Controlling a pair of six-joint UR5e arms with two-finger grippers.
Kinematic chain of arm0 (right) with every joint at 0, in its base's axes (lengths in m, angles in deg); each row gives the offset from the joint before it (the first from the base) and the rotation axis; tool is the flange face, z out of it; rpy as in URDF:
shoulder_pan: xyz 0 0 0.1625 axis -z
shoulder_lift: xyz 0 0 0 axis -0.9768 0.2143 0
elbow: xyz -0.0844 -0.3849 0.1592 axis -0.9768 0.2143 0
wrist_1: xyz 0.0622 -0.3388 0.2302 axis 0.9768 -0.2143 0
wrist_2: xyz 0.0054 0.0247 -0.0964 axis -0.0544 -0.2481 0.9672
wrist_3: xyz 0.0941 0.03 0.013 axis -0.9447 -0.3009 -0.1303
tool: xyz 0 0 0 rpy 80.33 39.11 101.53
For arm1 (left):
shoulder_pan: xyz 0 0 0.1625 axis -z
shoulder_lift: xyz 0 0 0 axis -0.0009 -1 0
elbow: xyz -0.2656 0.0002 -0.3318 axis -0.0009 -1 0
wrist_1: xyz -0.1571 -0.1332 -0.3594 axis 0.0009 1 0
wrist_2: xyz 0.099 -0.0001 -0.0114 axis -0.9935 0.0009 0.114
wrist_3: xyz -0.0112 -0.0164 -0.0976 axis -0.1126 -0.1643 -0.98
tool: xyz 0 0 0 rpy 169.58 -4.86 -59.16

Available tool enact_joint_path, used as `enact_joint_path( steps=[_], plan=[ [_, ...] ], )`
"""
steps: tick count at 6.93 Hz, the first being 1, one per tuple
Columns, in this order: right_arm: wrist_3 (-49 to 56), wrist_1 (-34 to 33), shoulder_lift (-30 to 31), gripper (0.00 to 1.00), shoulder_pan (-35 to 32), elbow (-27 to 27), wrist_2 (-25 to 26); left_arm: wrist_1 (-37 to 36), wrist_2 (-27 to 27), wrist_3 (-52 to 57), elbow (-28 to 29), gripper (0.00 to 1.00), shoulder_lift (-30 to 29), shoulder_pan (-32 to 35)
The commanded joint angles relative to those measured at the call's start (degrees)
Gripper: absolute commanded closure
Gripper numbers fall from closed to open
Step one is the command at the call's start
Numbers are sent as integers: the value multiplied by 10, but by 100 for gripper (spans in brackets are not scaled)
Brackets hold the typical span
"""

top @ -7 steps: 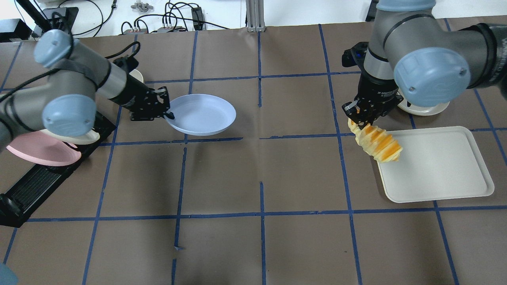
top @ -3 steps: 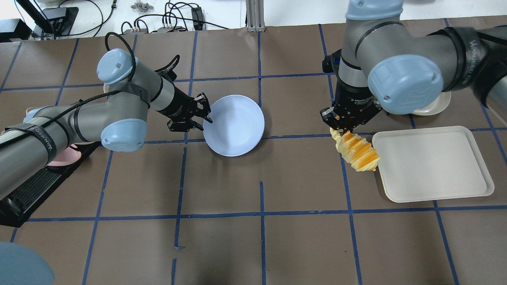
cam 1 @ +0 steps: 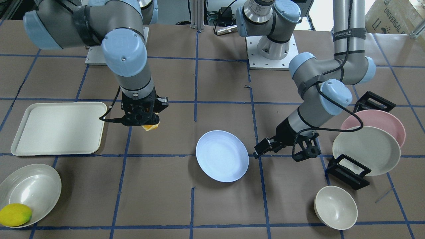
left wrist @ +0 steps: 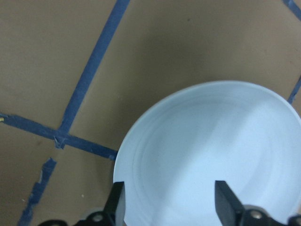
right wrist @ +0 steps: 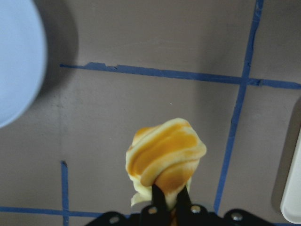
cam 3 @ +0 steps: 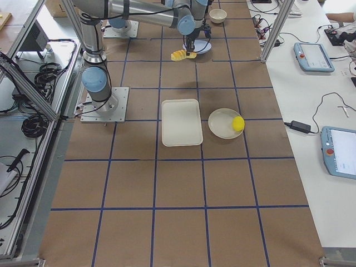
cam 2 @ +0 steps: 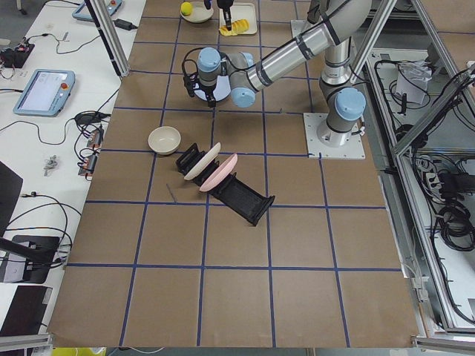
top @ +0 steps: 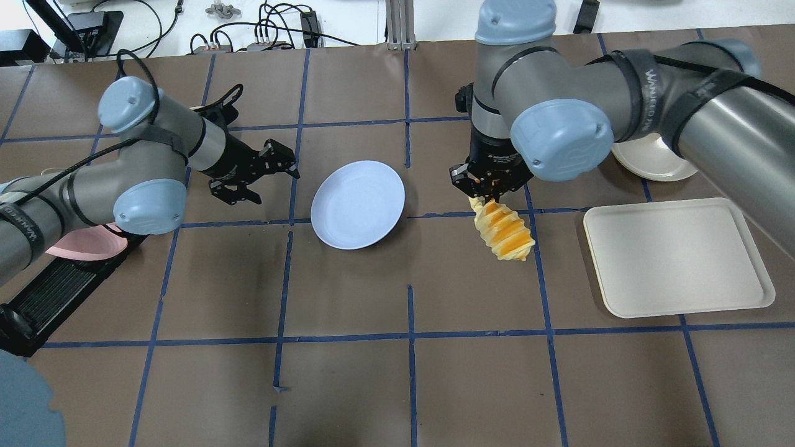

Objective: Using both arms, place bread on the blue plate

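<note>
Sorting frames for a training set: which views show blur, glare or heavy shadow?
Left wrist view: the blue plate looks washed out and soft. Right wrist view: the bread is slightly soft, dark shadow edging the plate. Overhead view: an out-of-focus blue blob fills the lower-left corner; shadows darken the table. Front-facing view: sharp, sheen on the lower-left cream plate.

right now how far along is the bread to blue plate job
Done: the blue plate lies on the table, with the left hand open beside it and not touching. In hand: the right hand is shut on one end of the bread, which hangs above the table between the cream tray and the plate. Left: carry the bread over the plate, lower it and let go.
</note>
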Motion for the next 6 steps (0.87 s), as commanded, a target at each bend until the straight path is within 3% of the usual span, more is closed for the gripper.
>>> enact_joint_path(
  steps=[1, 4, 6],
  plan=[
    [-50, -25, -74, 92, -51, 68, 0, 66, -33, 89, 19, 0, 7, -55],
    [-117, -67, -157, 93, -99, 129, 1, 186, -168, 88, 69, 0, 61, -55],
    [-135, -82, -177, 92, -118, 130, 0, 254, -203, 88, 112, 0, 70, -59]
  ],
)
